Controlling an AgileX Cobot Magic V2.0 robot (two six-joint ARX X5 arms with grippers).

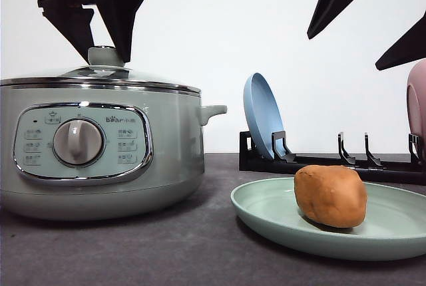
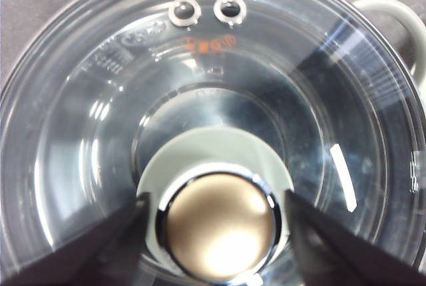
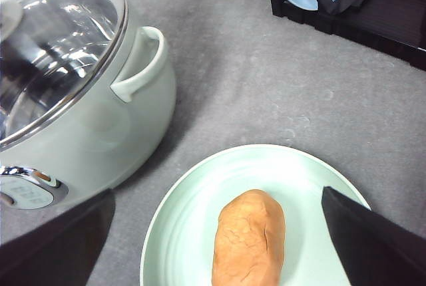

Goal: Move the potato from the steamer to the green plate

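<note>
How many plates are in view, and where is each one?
3. The green plate lies flat on the table holding the potato. A blue plate stands upright in the black rack. A pink plate stands at the rack's right end, cut off by the frame.

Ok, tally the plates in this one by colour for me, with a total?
Green: 1, the green plate flat on the table with the potato on it
Blue: 1, the blue plate standing in the black rack
Pink: 1, the pink plate at the rack's far end, cut off by the frame
Total: 3
</note>
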